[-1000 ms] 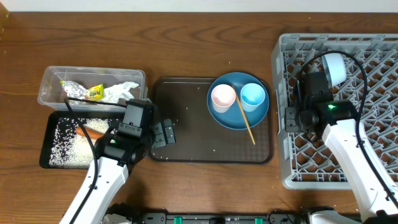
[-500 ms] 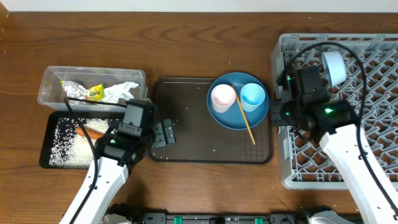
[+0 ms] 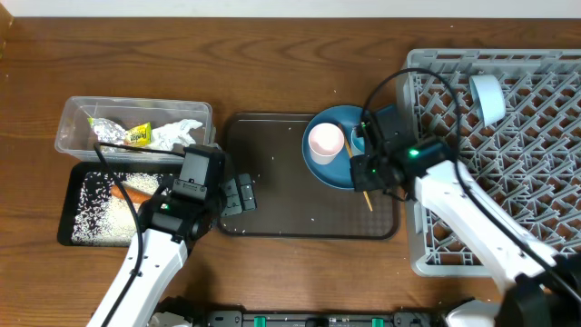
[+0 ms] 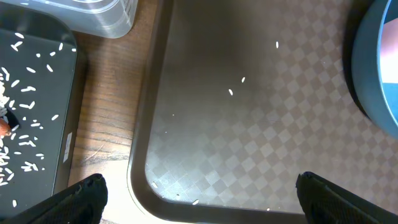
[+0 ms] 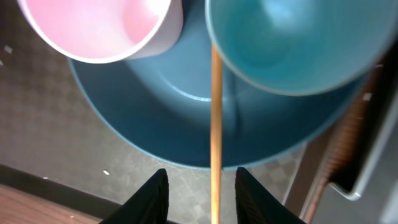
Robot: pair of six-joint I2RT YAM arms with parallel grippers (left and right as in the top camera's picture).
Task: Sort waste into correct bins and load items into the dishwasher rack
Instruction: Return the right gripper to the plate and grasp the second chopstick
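Between the fingers of the right tool [image 5: 202, 202], which stand apart and grip nothing, run the wooden chopsticks [image 5: 216, 124]. They read as one thin, smooth, pale line, so I cannot tell whether both sticks lie together. They slope from the brown serving tray [image 5: 50, 137] up over the rim of the blue plate [image 5: 155, 124], and their far end vanishes at the edge of the light-blue cup [image 5: 292, 37].

That is the risk. Slender, round wood on a glossy, curved plate would likely roll or pivot as the fingers close, and the pinch might catch only one stick. A lift could also drag the hidden end against the light-blue cup and tip it, or knock it into the pink cup [image 5: 93, 25] close beside it. Both cups look light and hard.

Further out, the grey lattice dishwasher rack [image 3: 545, 182] holds the white bowl [image 3: 487, 98] on its side.

Across the wooden desk [image 3: 272, 54], the left tool [image 4: 199, 208] hangs wide open and empty over the textured tray's corner, near the matte black tray [image 3: 68, 204] speckled with rice [image 3: 100, 204] and the clear tub [image 3: 68, 127].
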